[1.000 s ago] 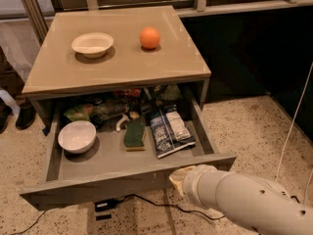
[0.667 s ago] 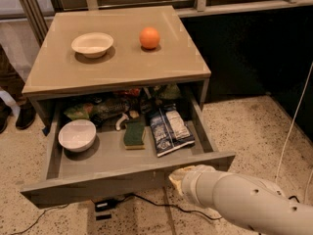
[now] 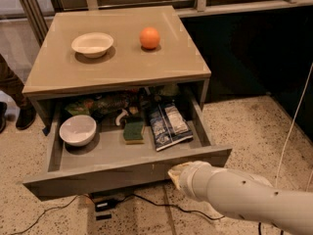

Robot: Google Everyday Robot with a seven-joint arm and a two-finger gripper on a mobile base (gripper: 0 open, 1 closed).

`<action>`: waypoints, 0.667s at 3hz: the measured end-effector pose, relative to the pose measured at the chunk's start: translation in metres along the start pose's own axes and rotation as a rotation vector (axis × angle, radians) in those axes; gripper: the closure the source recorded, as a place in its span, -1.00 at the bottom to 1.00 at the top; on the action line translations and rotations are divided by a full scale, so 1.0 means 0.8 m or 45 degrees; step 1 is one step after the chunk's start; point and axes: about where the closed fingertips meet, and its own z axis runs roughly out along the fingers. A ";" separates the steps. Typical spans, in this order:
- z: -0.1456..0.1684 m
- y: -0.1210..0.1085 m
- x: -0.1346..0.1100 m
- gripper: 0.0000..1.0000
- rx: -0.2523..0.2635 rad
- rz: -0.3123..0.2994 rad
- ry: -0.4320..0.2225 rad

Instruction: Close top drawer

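While wide open, top drawer [image 3: 117, 169] front just beside end effector [image 3: 177, 174].

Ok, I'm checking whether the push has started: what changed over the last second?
The hand, against the front of the top drawer near its right end, moved slightly toward the cabinet, and the drawer slid in a little with it; it remains mostly open. Nothing was grasped or let go. The bowl and orange on top stayed put.

White arm [image 3: 244, 195] stretched in from lower right, claw [image 3: 177, 174] at its tip, low centre of view, pointing left
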 end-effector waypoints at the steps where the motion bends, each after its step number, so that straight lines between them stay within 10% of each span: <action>1: 0.015 -0.012 -0.012 1.00 0.023 0.002 -0.018; 2: 0.032 -0.028 -0.042 1.00 0.050 -0.013 -0.052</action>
